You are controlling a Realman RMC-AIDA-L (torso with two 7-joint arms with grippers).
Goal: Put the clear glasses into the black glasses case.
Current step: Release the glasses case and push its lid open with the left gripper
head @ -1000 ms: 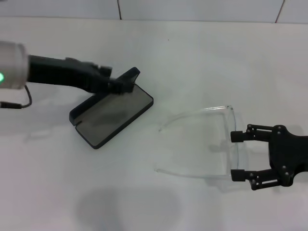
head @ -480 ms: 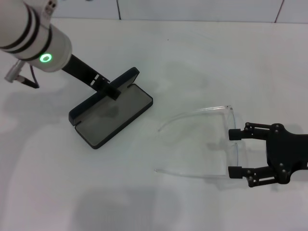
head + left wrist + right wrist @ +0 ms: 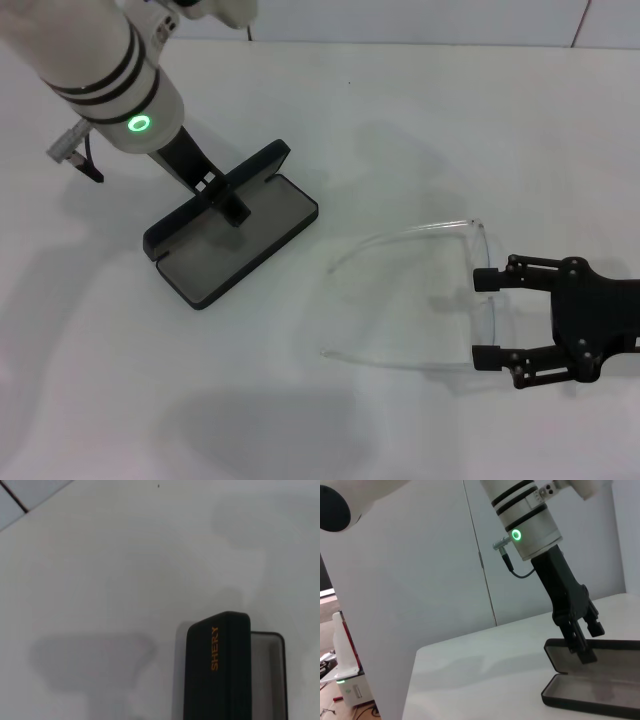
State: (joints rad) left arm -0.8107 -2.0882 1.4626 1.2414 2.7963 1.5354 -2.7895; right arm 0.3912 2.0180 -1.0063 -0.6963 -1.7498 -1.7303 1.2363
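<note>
The black glasses case (image 3: 215, 255) lies open at the left of the table, grey lining up and lid (image 3: 245, 172) raised. My left gripper (image 3: 228, 198) comes down onto the lid's rim, fingers open around it, one finger (image 3: 585, 652) on the lining side. The left wrist view shows the lid's outside (image 3: 217, 672) with orange lettering. The clear glasses (image 3: 483, 248) rest on the table to the right, arms pointing toward the case. Low at the right, my right gripper (image 3: 486, 317) stands open, its fingertips on either side of the lens.
The white table (image 3: 400, 120) ends at a tiled wall along the back. The left arm's thick white forearm (image 3: 110, 70) with a green light hangs over the table's far left.
The left arm has swung from lying low to standing steeply above the case, and its gripper has moved along the lid from the far end toward the middle. The right gripper edged slightly left.
</note>
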